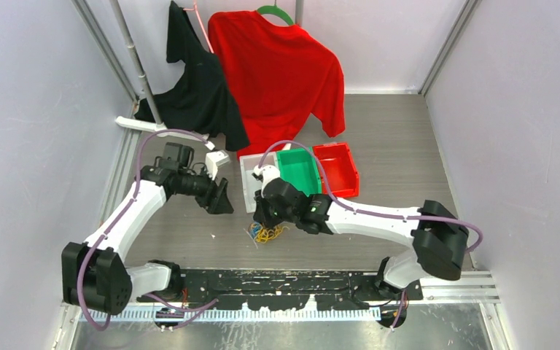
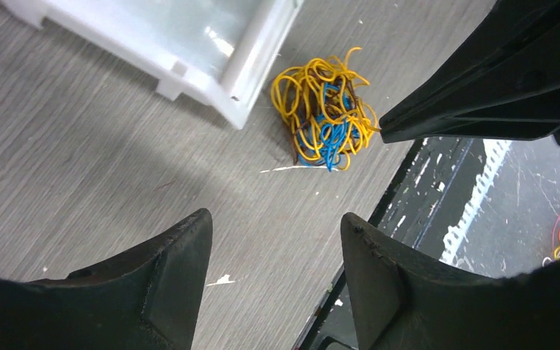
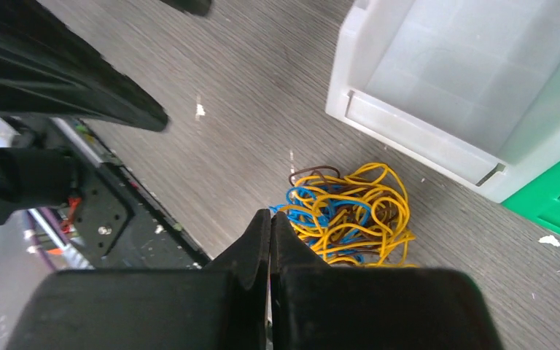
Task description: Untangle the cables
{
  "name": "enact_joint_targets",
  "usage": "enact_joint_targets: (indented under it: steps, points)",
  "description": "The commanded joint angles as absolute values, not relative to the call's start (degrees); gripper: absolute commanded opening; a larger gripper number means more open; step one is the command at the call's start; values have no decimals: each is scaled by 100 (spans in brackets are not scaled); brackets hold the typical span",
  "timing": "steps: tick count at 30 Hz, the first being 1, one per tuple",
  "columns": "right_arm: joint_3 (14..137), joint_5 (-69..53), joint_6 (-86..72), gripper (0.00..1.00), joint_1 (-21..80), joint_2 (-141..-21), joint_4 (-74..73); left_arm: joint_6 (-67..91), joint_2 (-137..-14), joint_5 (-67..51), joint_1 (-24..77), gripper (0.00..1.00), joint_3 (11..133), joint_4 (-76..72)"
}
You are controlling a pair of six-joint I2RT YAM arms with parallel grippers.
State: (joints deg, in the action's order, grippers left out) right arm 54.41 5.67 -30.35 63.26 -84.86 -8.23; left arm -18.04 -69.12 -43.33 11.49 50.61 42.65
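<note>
The cables lie in one small tangled ball of orange-yellow, blue and dark brown strands on the grey table, just in front of the white bin. The ball shows in the left wrist view and the right wrist view. My right gripper hangs just above the ball's left edge with its jaws shut and nothing seen between them. My left gripper is open and empty, a short way left of the ball.
A green bin and a red bin stand beside the white bin. A red shirt and a black shirt hang at the back. A black base plate runs along the near edge.
</note>
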Motion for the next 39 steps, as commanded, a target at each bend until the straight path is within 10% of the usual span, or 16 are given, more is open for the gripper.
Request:
enact_joint_targets:
  steps: [1, 32, 36, 39]
  points:
    - [5567, 359, -3167, 1, 6343, -7940, -693, -1643, -6735, -4514, 1511, 65, 5334, 4377]
    - [5918, 55, -3591, 1, 6232, -7020, -372, -864, -6932, -5489, 1789, 57, 4984, 3533]
    - [5668, 655, -3420, 44, 6227, -7104, -1224, -968, -7071, -4664, 1736, 49, 5199, 3841]
    - [5294, 837, -3520, 56, 6231, -7253, -1330, -1054, -7182, -4598, 1527, 47, 5289, 3991]
